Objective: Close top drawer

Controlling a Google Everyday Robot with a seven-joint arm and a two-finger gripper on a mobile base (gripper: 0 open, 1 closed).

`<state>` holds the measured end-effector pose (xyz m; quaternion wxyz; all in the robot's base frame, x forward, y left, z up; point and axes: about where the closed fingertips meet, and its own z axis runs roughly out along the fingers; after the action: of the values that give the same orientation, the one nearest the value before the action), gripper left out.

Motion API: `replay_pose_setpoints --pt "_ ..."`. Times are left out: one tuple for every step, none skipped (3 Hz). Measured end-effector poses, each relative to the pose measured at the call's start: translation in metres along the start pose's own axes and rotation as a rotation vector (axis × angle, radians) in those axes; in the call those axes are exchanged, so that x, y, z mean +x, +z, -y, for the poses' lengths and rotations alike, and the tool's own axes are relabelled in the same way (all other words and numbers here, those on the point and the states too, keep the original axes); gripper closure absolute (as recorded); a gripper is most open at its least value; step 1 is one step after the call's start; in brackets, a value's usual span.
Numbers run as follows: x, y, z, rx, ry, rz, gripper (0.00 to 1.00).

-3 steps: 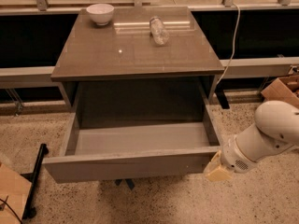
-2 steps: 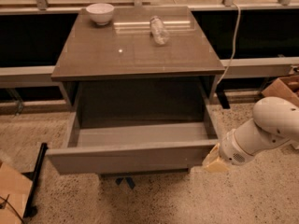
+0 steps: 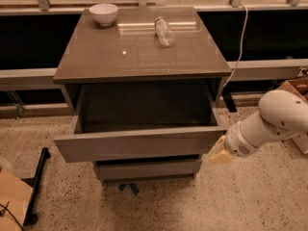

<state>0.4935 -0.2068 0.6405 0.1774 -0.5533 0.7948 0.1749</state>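
The top drawer [image 3: 139, 146] of the grey-brown cabinet stands partly open, its flat handleless front pulled out past the cabinet top [image 3: 139, 47]. Its pale inner box shows as a dark gap behind the front. My gripper [image 3: 220, 153], on a white arm coming in from the right, rests against the right end of the drawer front. The front of a lower drawer [image 3: 149, 169] shows beneath, set further back.
A white bowl [image 3: 103, 13] and a clear bottle lying on its side [image 3: 164, 31] sit on the cabinet top. A white cable [image 3: 240, 42] hangs at the right. Cardboard boxes stand at far right [image 3: 294, 88] and bottom left [image 3: 12, 201]. A black stand [image 3: 36, 186] lies on the speckled floor.
The top drawer has slid back into the cabinet a good way. My gripper has moved with its right end toward the cabinet.
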Motion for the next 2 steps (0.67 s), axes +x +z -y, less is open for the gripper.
replay_pose_setpoints --pt "-0.001 0.001 0.002 0.006 0.001 0.006 1.00" --pt "-0.009 0.005 0.018 0.047 0.007 0.050 1.00"
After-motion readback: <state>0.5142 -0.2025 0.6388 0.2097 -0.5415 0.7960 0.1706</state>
